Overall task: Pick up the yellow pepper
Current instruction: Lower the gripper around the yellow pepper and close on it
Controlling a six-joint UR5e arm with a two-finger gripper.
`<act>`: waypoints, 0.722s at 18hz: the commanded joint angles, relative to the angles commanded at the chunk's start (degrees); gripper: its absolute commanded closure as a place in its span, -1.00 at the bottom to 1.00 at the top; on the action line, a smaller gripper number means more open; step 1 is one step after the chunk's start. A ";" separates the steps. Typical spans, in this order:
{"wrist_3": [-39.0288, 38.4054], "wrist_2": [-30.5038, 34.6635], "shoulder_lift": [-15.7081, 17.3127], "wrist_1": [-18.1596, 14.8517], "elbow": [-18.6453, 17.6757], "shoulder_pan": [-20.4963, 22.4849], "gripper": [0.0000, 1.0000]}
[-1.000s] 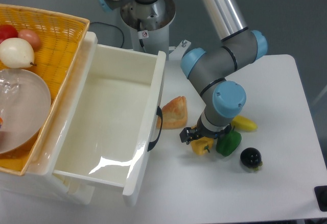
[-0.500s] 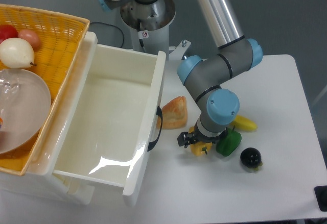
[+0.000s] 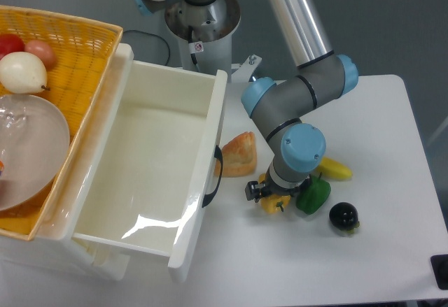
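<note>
Grey UR5e arm with blue joint caps bends steeply down; its black pincer [image 3: 268, 194] sits low over the small glossy yellow pepper [image 3: 272, 203], open and not gripping it. Pepper lies on the white tabletop [image 3: 392, 153], close to the green bell pepper's [image 3: 313, 195] left side.

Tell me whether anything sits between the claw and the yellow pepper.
Nothing visible does. The claw is right down on the yellow pepper, with the arm's wrist hiding most of it. The green pepper is close beside it on the right, and the bread lies apart, up and to the left.
</note>
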 joint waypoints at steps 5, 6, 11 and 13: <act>0.79 -0.18 0.70 -0.09 0.18 0.35 0.73; 1.31 -0.18 0.88 0.09 0.18 0.35 0.74; 7.01 -0.18 4.21 -0.97 2.02 1.23 0.74; 12.81 0.09 5.79 -0.97 2.11 1.23 0.74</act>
